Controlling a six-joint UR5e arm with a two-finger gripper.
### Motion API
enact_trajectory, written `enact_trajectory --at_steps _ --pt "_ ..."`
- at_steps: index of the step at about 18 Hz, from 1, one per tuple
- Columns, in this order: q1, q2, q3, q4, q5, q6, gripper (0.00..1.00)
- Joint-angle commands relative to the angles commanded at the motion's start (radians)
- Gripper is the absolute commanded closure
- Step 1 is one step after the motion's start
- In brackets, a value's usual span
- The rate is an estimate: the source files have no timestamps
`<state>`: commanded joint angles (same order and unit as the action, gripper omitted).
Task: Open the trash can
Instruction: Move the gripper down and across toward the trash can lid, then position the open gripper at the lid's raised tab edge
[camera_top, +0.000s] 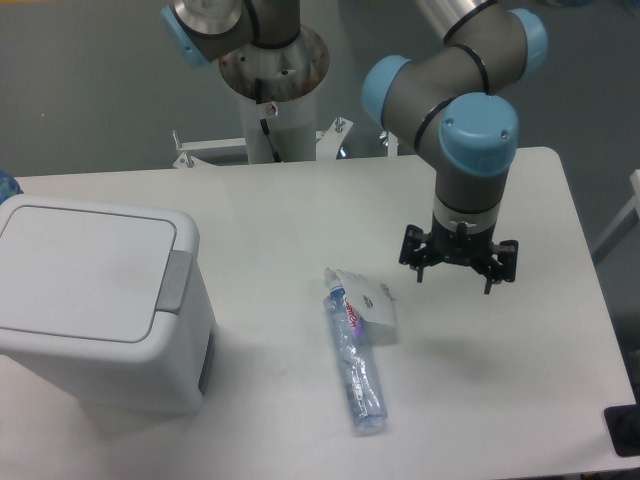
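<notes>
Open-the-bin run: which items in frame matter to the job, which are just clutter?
Job:
- trash can, lid shut
- grey push tab on its rim
- gripper, jaws spread, holding nothing, well to the right of the can

Clutter:
- plastic bottle, lying flat
- small white packet beside it
</notes>
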<state>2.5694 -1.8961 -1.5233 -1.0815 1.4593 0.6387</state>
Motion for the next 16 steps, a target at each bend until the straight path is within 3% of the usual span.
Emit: enact_trajectory --at_steps 4,8,12,16 --pt "0.011 0.012 0.017 0.009 -0.132 -0.207 0.00" --pt "-0.015 0.014 0.045 0.011 -0.152 -0.221 0.00" --pt "-0.017 0.023 0.045 0.083 -0.283 -0.234 0.00" --pt "-0.053 0.045 0.084 0.083 -0.295 -0.330 0.00"
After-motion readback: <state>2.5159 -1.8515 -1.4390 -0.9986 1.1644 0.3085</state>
